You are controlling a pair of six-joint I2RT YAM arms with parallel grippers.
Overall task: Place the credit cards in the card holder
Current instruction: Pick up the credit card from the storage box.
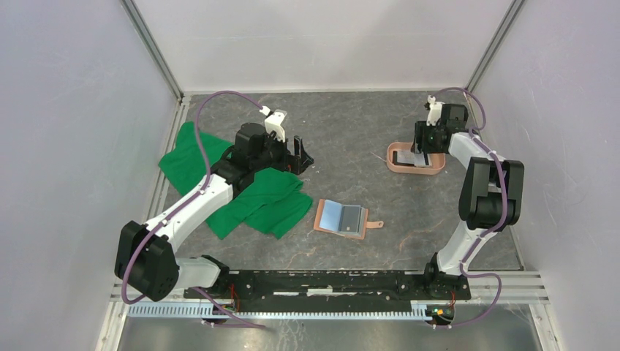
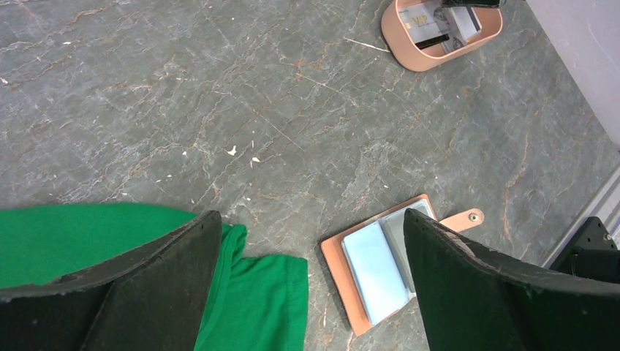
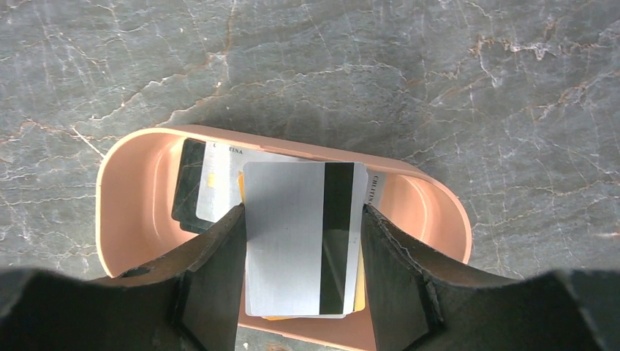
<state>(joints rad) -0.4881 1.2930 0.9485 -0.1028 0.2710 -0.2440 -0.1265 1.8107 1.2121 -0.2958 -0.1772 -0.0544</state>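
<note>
Right wrist view: the right claw (image 3: pixel 301 212) is clamped on a silver card (image 3: pixel 285 234), thin and glossy with a black stripe. The fingers press on its long edges, so its long axis runs along them. It is over a smooth salmon-pink oval tray (image 3: pixel 131 197) toward the far right corner of the counter (image 1: pixel 351 124), a grey stone-look slab with rusty veins. More credit cards (image 3: pixel 212 186), pale and dark, lie flat in the tray. Pale walls and metal rails enclose the cell. The card holder (image 1: pixel 342 219), tan leather-like with blue-grey pockets, lies open mid-counter, its strap tab pointing at the right edge. The left claw (image 2: pixel 311 218) stands wide apart, empty, above a rumpled green cloth (image 1: pixel 248 194).
</note>
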